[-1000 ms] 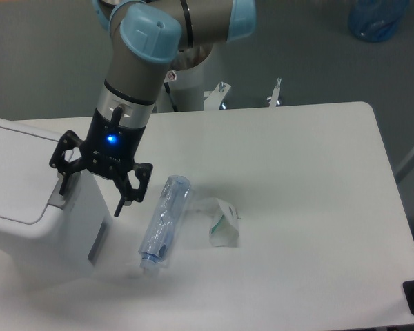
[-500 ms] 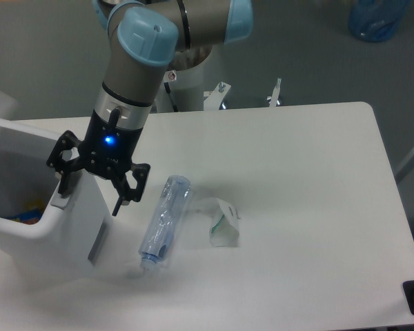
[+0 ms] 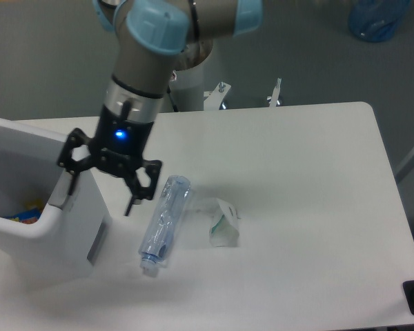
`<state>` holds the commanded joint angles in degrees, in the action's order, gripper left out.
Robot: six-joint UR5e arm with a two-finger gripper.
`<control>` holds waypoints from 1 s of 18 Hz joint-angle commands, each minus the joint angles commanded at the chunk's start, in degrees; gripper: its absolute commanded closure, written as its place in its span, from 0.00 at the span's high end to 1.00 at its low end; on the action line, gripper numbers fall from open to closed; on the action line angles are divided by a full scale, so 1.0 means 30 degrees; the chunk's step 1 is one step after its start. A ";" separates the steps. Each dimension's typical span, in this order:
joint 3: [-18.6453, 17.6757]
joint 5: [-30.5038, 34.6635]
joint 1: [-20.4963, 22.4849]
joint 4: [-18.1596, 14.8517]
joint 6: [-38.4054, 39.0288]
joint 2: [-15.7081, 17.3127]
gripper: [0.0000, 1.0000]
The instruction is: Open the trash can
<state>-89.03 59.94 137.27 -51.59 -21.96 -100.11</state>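
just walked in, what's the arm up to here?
A UR5e arm is working on the trash can at the table's left edge. The bin is already open: no lid covers it and some colourful items show inside. The hand hangs open and empty beside the bin's right rim, holding nothing. A clear plastic bottle and a crumpled wrapper lie untouched on the table just to its right.

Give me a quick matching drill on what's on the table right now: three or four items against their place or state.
Items:
1. large white boxy plastic trash can
2. clear plastic bottle
3. crumpled white carton
4. black two-finger gripper

States:
A. lying on its side
B. open, holding nothing
C. lid up, inside visible
D. right of the bottle

Pairs: 1-C, 2-A, 3-D, 4-B
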 joint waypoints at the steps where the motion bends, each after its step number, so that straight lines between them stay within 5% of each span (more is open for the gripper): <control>1: -0.0029 0.0058 0.0644 0.0000 -0.0700 -0.0029 1.00; 10: -0.0498 0.4859 0.4221 -0.0059 -0.8610 -0.1434 1.00; 18: -0.0790 0.5127 0.6304 -0.0263 -1.4496 -0.2373 1.00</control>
<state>-91.40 75.32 156.18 -52.38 -65.45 -107.22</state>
